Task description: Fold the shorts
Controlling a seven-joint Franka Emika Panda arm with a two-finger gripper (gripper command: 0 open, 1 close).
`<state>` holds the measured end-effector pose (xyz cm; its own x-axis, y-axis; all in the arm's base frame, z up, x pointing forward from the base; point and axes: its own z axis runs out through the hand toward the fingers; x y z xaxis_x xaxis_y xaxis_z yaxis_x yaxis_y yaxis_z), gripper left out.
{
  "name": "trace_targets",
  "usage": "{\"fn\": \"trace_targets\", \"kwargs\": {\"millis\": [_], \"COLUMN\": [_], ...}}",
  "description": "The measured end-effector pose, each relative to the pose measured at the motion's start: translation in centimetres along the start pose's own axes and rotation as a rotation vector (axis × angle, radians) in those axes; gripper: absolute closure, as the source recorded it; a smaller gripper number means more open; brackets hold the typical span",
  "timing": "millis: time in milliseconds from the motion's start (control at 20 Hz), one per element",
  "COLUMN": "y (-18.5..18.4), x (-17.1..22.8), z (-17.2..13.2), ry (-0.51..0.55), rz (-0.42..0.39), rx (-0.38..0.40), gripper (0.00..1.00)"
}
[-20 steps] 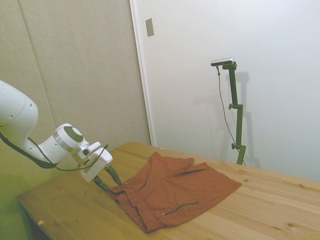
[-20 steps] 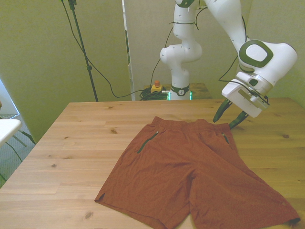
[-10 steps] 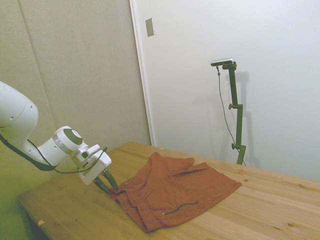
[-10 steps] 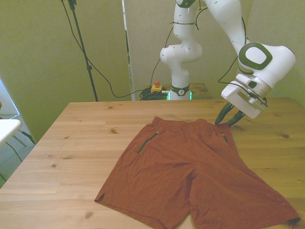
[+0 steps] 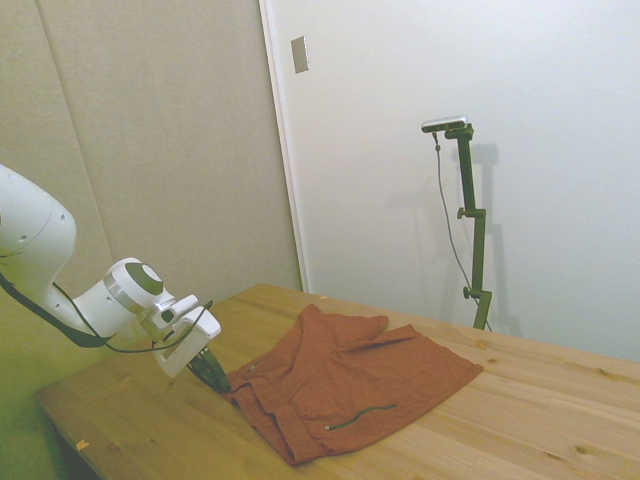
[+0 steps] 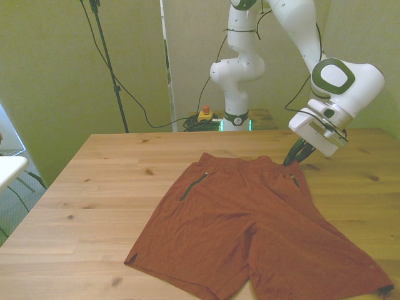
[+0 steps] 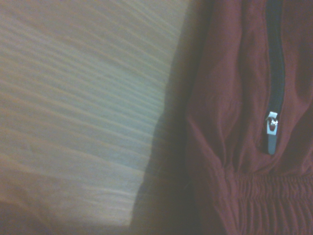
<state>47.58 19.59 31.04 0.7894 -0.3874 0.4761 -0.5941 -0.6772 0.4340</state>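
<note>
Rust-orange shorts (image 6: 250, 225) lie spread flat on the wooden worktop (image 6: 106, 187), waistband toward the far edge, legs running to the near edge. Claw (image 6: 292, 157) sits low at the waistband corner on the front view's right, fingers pinched together on the fabric edge there. Wrist view shows a pocket zipper pull (image 7: 271, 123) beside the gathered waistband.

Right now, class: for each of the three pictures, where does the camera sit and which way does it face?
Side view: off one table side, looking across the shorts; the arm enters from the picture's left.
Front view: across the table, facing the robot's base; gripper at the waistband.
Wrist view: on the wrist, looking down at the pocket zipper.
All three show the shorts.
</note>
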Motion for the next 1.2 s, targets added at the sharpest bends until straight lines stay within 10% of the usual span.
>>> {"fn": "trace_targets", "kwargs": {"millis": [800,1200], "y": [0.9,5.4], "x": [-4.6,-0.4], "z": [-3.6,-3.6], "ry": [-0.089,-0.212], "rz": [-0.048,0.018], "rx": [0.067,0.165], "gripper": [1.00,1.00]}}
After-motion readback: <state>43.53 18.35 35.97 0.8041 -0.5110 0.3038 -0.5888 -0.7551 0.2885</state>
